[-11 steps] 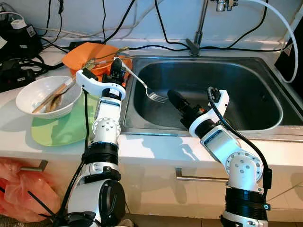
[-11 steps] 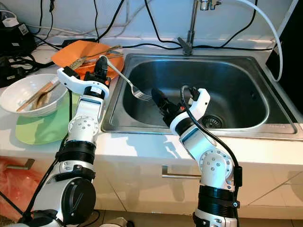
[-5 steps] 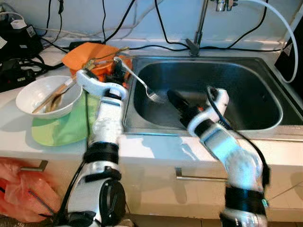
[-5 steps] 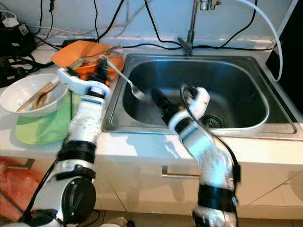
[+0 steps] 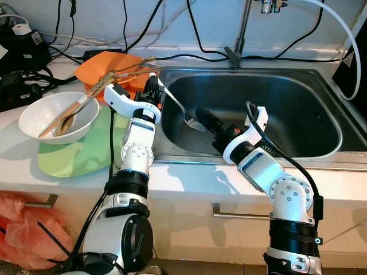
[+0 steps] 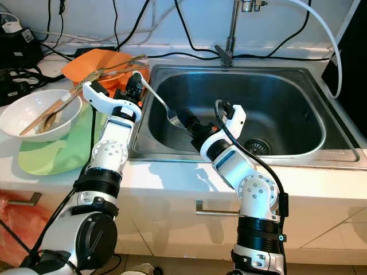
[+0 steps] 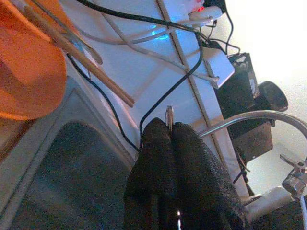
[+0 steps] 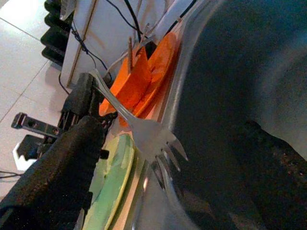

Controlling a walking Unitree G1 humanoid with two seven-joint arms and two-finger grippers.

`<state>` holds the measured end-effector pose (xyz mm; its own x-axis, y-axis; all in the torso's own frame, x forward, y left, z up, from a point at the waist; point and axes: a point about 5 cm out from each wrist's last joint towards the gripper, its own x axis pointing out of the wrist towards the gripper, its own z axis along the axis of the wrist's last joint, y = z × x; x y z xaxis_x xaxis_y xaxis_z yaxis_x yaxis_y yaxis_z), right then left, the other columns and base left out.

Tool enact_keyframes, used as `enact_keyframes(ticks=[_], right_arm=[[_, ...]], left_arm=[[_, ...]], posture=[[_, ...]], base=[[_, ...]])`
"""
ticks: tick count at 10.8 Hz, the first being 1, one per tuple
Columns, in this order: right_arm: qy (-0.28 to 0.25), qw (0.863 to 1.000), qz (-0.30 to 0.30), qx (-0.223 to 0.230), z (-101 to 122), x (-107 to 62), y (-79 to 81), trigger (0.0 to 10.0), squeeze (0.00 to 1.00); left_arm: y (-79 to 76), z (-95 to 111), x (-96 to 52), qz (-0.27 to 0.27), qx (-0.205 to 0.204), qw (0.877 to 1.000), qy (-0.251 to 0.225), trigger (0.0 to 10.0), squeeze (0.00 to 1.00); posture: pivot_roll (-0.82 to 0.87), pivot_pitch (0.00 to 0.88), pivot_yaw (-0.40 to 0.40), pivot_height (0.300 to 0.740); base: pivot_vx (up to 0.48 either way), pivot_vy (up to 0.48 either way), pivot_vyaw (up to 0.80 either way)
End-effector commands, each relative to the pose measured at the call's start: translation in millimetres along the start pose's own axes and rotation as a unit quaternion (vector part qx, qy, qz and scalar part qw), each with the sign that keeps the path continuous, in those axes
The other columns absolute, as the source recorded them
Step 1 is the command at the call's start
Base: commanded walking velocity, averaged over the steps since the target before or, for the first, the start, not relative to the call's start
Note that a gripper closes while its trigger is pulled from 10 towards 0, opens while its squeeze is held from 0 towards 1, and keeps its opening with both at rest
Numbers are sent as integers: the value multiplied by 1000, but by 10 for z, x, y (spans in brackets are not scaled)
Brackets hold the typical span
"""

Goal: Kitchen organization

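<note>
The sink (image 5: 321,114) filled the centre and right of the head views; its basin gave open room, with the near rim close under both arms; the orange dish (image 5: 106,66) and white bowl (image 5: 40,117) sat at upper left. The left gripper (image 5: 153,91) was clamped on the fork (image 5: 182,112) handle; the right gripper (image 5: 207,120), fingers spread, flanked the tines. The fork looked light, stiff and slippery; the neck seemed the best hold.

Bright, sharp head views; wrist views soft, overexposed at 1 corner.
</note>
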<state>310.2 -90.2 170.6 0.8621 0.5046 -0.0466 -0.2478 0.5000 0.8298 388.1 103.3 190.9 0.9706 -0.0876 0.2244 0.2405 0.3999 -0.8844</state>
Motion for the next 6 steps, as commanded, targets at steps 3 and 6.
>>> enact_keyframes(ticks=[3,6], right_arm=[[19,1000,8,7,-27,9,30,10000,0],[11,1000,10,13,-18,16,43,0,0]], left_arm=[[-344,-222,106,-40,-29,999,13,0,0],[-369,-281,110,-43,-34,998,21,0,0]], posture=[[35,22,55,740],[35,28,59,740]], base=[[0,0,0],[0,0,0]])
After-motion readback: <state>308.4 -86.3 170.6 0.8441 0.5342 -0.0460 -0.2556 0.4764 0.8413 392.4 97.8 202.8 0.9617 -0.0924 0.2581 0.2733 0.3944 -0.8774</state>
